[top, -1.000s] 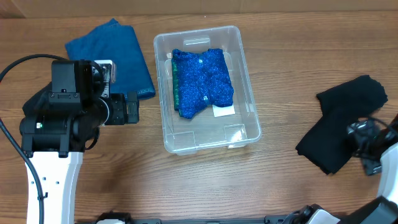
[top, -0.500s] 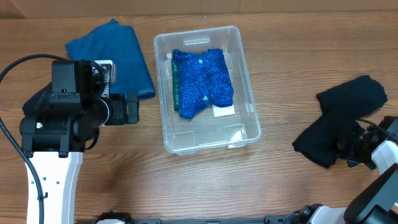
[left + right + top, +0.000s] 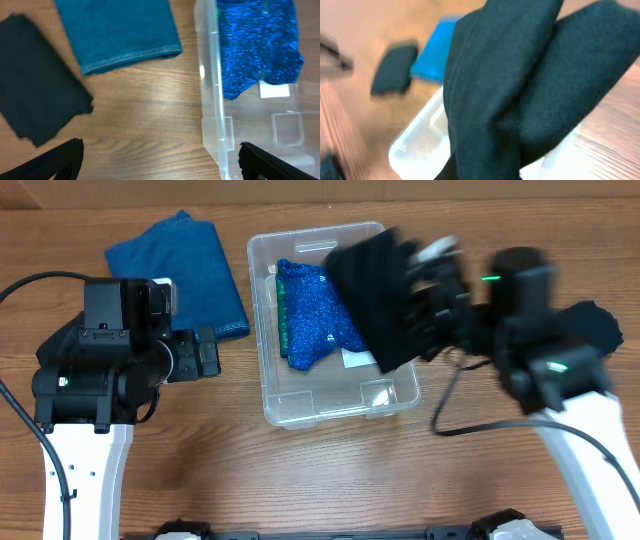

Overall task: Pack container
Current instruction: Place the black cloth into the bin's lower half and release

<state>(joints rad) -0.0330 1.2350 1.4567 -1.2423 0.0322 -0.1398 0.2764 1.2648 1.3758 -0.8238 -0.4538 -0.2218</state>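
Jaws of the right gripper (image 3: 425, 285) are clamped on a black folded cloth (image 3: 372, 298), which hangs in the air over the far right part of the clear rectangular plastic container (image 3: 262, 330); the overhead view blurs both, and in the right wrist view the cloth fills most of the frame and hides the fingers, with one rounded corner of the container showing below it. The left gripper (image 3: 160, 162) stands wide open, its two fingertips at the lower corners of its wrist view, over bare wooden table (image 3: 140, 125) just left of the container's long wall. The container sits mid-table, its long sides running away from the robot; inside lies a sparkly bright-blue cloth (image 3: 318, 315) with a green edge (image 3: 283, 310) along its left side, and a white label (image 3: 357, 358) shows on the bottom at that cloth's near end. A teal folded cloth (image 3: 190, 265) lies flat just beside the container's left wall — close, not touching; a second black cloth (image 3: 40, 100) lies left of it in the left wrist view; a third dark cloth (image 3: 600, 330) rests at the table's right, partly behind the right arm.
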